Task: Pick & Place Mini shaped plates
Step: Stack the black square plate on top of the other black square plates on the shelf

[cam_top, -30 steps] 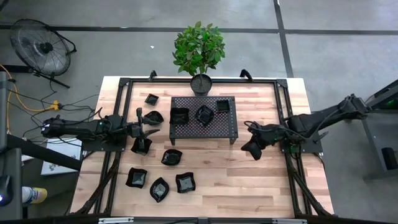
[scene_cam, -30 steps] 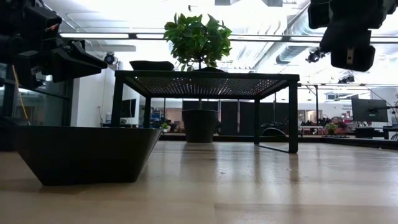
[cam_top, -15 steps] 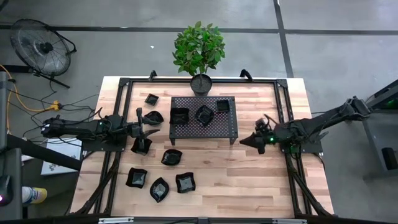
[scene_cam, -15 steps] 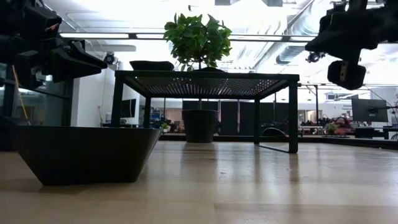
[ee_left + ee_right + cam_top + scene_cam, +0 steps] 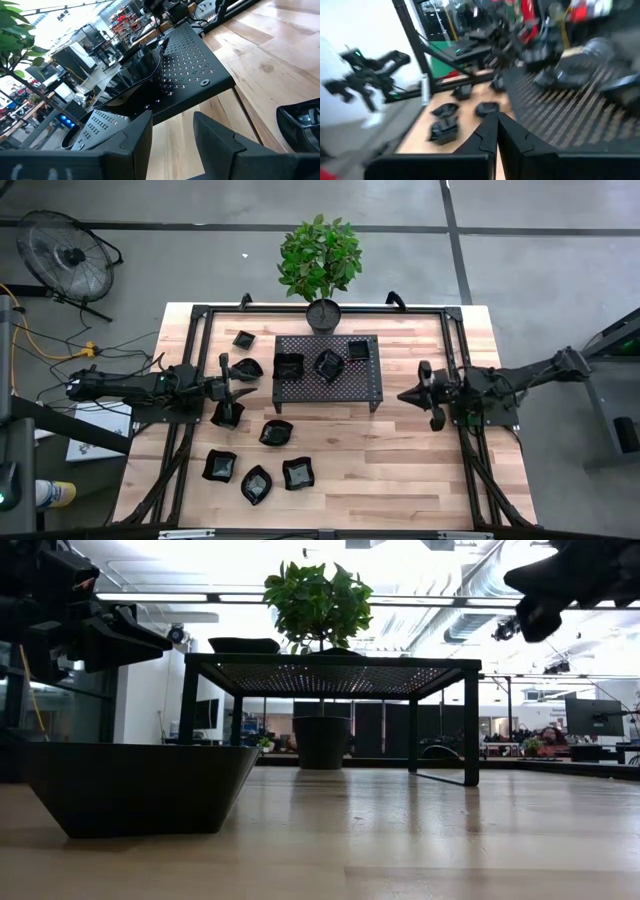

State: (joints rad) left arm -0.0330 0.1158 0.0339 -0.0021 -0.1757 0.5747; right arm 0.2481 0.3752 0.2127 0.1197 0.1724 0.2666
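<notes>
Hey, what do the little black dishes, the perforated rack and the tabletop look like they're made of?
Mini shaped plates: glossy black, likely glazed ceramic or plastic; they catch highlights.
Rack: probably matte black metal; thin perforated sheet on slim legs.
Tabletop: light wood, with visible plank seams and grain.

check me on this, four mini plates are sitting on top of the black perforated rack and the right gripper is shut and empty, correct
Not quite: the high view shows three mini plates on the black perforated rack, not four. The rest holds: the right gripper is shut and empty, as the right wrist view shows.

10 mini plates [image 5: 276, 432], 1 rack [image 5: 372, 382], 1 plant [image 5: 320, 258], 2 arms [image 5: 120, 387].
</notes>
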